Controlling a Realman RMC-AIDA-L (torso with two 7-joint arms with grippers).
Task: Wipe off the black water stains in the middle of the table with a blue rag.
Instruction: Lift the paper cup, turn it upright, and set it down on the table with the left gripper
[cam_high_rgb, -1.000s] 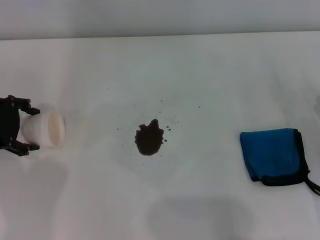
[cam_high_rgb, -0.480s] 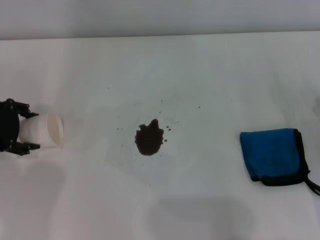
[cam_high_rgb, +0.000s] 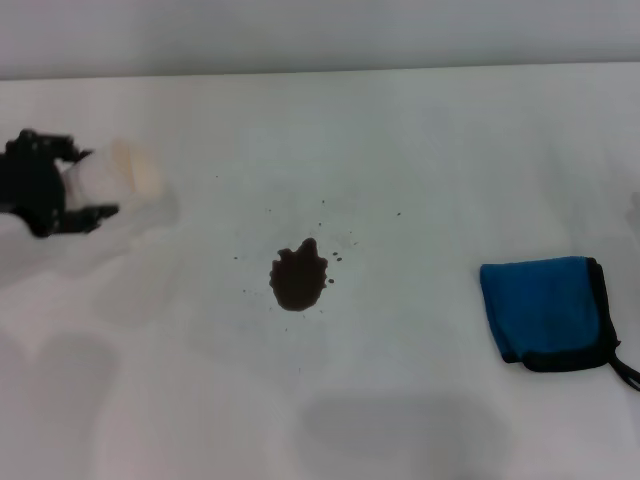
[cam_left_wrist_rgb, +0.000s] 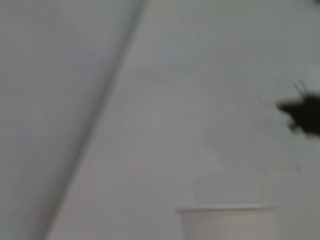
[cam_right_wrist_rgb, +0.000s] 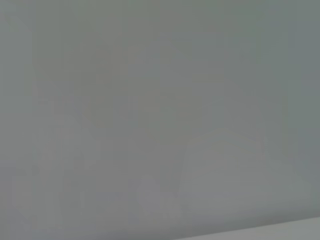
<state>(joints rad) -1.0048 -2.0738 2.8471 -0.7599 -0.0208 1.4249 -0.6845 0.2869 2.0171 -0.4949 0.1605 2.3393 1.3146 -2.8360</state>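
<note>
The black water stains (cam_high_rgb: 298, 278) form a dark blotch with small specks around it in the middle of the white table (cam_high_rgb: 420, 150); the blotch also shows in the left wrist view (cam_left_wrist_rgb: 304, 114). The blue rag (cam_high_rgb: 545, 311), folded with black edging, lies on the table's right side. My left gripper (cam_high_rgb: 78, 186) is at the far left, raised above the table, shut on a white paper cup (cam_high_rgb: 118, 178) held on its side. The cup's rim (cam_left_wrist_rgb: 226, 210) shows in the left wrist view. My right gripper is out of view; its wrist view holds only a plain grey surface.
The table's far edge (cam_high_rgb: 320, 70) runs across the top of the head view. The cup and left gripper cast a soft shadow (cam_high_rgb: 60, 260) on the tabletop at left.
My left gripper has lifted the white cup up off the table and carried it toward the far side at left. The stain and rag have not moved.
</note>
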